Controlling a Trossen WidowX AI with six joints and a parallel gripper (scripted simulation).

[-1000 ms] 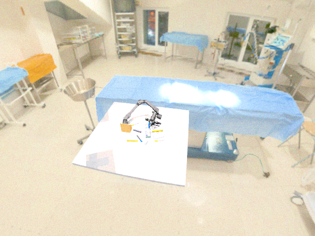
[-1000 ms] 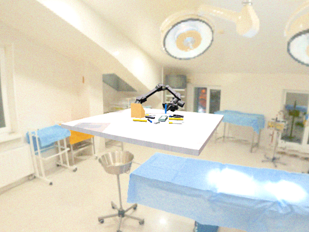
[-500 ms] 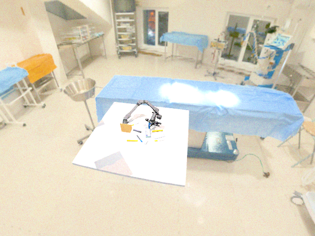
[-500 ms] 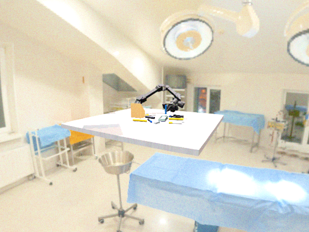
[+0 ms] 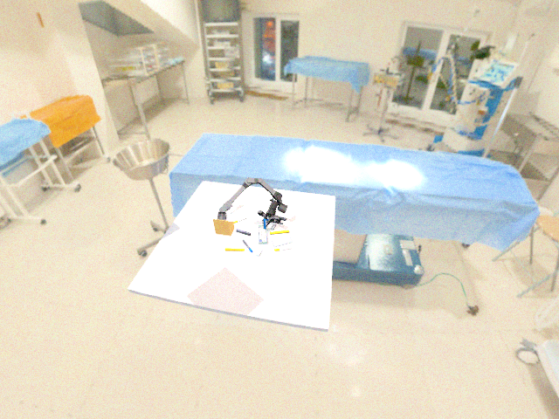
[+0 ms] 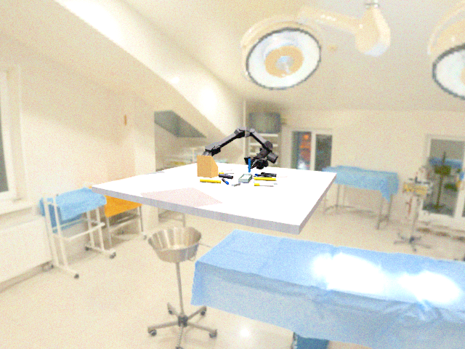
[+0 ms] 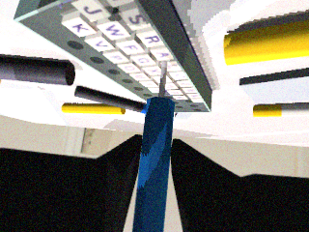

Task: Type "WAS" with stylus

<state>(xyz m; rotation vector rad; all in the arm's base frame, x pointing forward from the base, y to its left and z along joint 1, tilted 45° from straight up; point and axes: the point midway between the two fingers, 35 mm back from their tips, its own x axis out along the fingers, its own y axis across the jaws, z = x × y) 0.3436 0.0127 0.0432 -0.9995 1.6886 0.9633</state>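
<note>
My gripper (image 5: pixel 265 219) (image 6: pixel 249 163) (image 7: pixel 156 143) is shut on the blue stylus (image 5: pixel 265 223) (image 6: pixel 249 167) (image 7: pixel 154 179), which stands close to upright above the keyboard. The keyboard (image 5: pixel 263 236) (image 6: pixel 245 178) (image 7: pixel 187 59) is a small grey-green block with white lettered keys. In the wrist view the stylus's thin grey tip overlaps the lower edge of the A key (image 7: pixel 162 54). Whether it touches the key I cannot tell. The W key (image 7: pixel 114 32) and S key (image 7: pixel 136 19) show to the upper left of the tip. The stylus hides some of the keys' far end.
A wooden block (image 5: pixel 224 227) (image 6: pixel 206 166) stands near the arm's base. A dark cylinder (image 5: pixel 243 232) (image 6: pixel 225 176) (image 7: pixel 34 70) lies beside the keyboard, and a thick yellow marker (image 5: pixel 279 232) (image 6: pixel 264 179) (image 7: pixel 270 43) lies on its other side. Another yellow marker (image 5: pixel 234 250) (image 6: pixel 210 181) and a blue-ended pen (image 5: pixel 247 245) lie nearer the front.
</note>
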